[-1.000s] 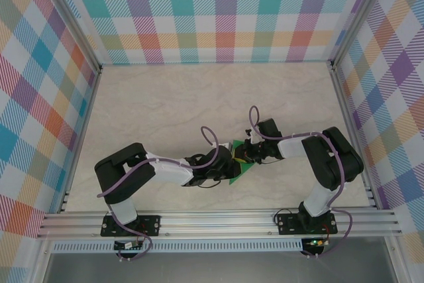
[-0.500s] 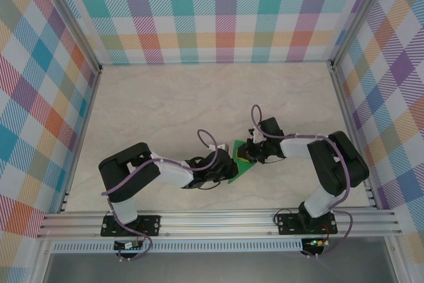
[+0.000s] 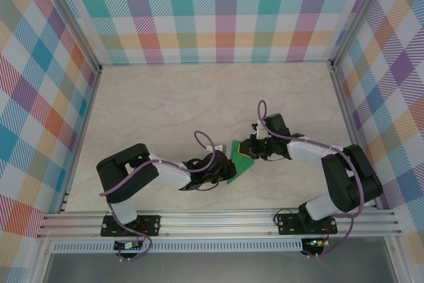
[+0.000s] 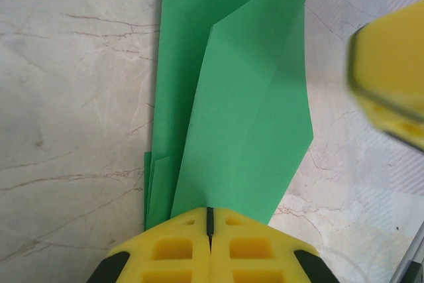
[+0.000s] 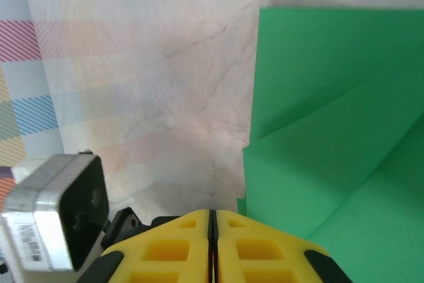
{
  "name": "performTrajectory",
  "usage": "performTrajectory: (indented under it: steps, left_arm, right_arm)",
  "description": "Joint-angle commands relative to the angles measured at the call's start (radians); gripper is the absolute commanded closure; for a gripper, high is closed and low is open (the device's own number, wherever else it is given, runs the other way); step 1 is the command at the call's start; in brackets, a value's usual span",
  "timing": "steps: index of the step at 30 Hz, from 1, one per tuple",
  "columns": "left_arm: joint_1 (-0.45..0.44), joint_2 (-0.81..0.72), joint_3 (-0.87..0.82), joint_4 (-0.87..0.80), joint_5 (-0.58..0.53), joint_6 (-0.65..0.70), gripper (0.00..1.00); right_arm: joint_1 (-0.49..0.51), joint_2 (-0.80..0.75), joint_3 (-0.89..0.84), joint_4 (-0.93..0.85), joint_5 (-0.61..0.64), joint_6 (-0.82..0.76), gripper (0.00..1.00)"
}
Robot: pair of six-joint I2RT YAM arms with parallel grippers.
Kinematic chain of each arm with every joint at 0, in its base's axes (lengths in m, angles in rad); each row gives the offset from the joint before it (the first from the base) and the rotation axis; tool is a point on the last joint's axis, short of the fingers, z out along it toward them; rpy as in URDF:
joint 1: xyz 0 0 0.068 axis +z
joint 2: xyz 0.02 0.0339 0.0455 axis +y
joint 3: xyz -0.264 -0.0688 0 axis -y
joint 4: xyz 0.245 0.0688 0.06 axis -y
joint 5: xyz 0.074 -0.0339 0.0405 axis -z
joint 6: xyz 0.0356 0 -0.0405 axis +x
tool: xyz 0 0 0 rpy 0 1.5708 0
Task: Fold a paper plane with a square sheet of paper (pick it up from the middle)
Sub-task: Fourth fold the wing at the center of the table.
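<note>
Mid-table: paper [image 4: 245, 117] runs lengthwise away from left gripper [image 4: 209, 220].
Left grip: pinching its near end.
Right gripper [image 5: 213, 220]: closed, alongside.

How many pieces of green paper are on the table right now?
1. One folded green paper sheet lies between the left tool, shut on one edge, and the right tool. Another could be hidden beneath it or the tools.
</note>
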Motion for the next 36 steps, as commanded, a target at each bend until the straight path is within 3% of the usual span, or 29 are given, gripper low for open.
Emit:
performTrajectory:
  steps: [1, 16, 36]
  left_arm:
    - [0.008, 0.025, -0.038, -0.212, -0.036, 0.011, 0.95]
    - [0.008, 0.025, -0.072, -0.226, -0.039, 0.003, 0.96]
    - [0.008, 0.035, -0.104, -0.236, -0.014, 0.015, 0.97]
  right_arm:
    - [0.021, 0.058, -0.002, 0.039, -0.045, -0.011, 0.91]
    - [-0.001, 0.212, 0.041, 0.034, 0.119, -0.033, 0.93]
    - [-0.092, 0.236, 0.104, 0.008, 0.116, -0.088, 0.92]
